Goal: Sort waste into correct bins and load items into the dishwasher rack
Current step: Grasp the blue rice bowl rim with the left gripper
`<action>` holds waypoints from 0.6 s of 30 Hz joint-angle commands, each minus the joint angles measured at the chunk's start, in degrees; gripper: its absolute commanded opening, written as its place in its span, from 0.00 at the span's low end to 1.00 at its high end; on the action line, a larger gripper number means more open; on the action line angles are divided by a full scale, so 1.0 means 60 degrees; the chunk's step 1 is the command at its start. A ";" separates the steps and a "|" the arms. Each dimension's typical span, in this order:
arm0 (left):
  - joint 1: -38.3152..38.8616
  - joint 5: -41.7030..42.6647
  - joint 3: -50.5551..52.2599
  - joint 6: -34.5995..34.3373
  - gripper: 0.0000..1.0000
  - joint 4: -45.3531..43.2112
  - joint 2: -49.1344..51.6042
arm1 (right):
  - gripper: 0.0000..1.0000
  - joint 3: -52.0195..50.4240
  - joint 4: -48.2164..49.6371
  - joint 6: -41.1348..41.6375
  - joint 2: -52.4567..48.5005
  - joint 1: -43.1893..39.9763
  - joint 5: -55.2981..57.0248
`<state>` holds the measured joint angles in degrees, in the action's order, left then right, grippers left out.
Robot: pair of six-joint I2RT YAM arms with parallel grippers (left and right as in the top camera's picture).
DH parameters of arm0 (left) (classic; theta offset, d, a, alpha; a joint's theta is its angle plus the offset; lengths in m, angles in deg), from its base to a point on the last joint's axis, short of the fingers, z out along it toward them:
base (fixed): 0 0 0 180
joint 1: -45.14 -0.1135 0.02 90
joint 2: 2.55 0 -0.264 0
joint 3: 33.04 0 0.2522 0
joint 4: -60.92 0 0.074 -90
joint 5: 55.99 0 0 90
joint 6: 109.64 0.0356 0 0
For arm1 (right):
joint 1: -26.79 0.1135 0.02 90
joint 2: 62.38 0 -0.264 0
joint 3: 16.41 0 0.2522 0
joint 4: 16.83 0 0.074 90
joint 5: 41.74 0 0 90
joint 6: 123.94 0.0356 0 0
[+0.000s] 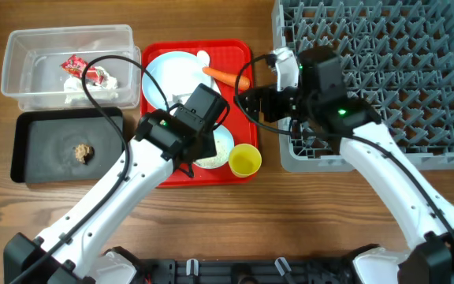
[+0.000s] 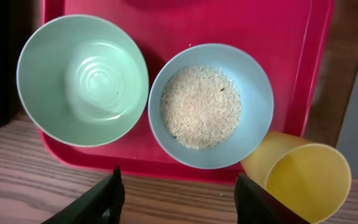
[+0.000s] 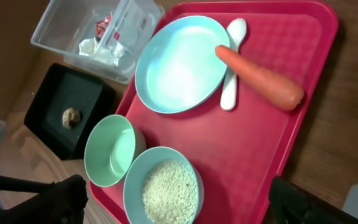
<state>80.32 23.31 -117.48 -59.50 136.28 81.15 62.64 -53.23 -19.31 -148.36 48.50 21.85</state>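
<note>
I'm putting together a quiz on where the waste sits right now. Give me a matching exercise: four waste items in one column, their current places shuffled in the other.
Column A
1. carrot
2. brown food lump
3. wrapper
4. rice

Column B
a. in the black tray
b. in the pale blue bowl
c. on the red tray
d. in the clear tub

Pairs: 1-c, 2-a, 3-d, 4-b
</note>
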 commanded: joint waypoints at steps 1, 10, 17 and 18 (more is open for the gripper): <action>-0.0069 -0.0197 -0.0087 -0.0182 0.58 -0.0211 0.0240 | 0.96 0.0164 0.0127 0.0248 -0.0080 -0.0007 0.0561; -0.1166 0.0211 -0.0069 -0.0142 0.57 -0.0339 0.0714 | 0.95 0.0164 0.0288 0.0313 -0.0149 0.0015 0.0637; -0.0943 0.1013 -0.0033 0.1942 0.54 -0.1249 0.0794 | 0.95 0.0164 0.0197 0.0423 -0.0131 -0.0273 0.0976; -0.0747 0.1115 -0.0033 0.2550 0.54 -0.1268 0.0841 | 0.95 0.0164 0.0069 0.0415 -0.0117 -0.0390 0.0969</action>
<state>73.06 27.71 -117.48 -53.51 129.23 85.29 62.64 -52.09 -17.45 -148.53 47.87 26.42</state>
